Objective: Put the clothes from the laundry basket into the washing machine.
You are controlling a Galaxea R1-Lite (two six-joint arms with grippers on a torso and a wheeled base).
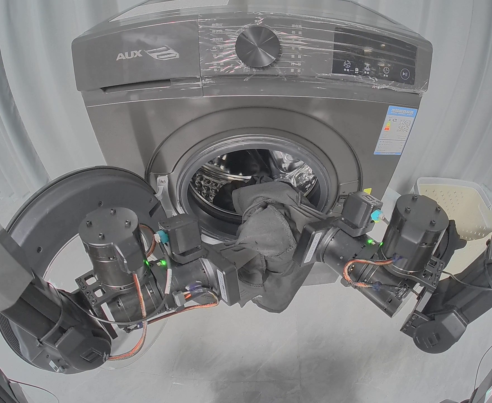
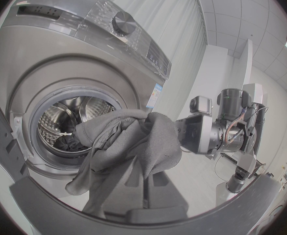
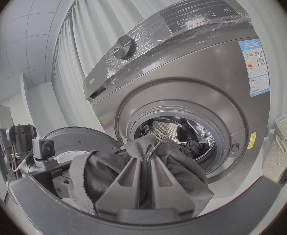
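Right gripper (image 3: 145,160) clenched on a dark grey garment (image 1: 268,230), left gripper (image 2: 145,177) pinching the same garment from the other side, garment held bunched at the open mouth of the washing machine (image 1: 246,113), door (image 1: 72,202) swung wide, white laundry basket (image 1: 458,202) just beside the machine

Garment (image 1: 268,236) before washing machine (image 1: 246,113), laundry basket (image 1: 464,208) rightward

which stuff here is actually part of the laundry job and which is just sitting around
Part of the job: grey garment, held by the left gripper and the right gripper; washing machine with its open door and drum; dark clothes already inside; white laundry basket.

Just there: curtain; control dial; energy label.
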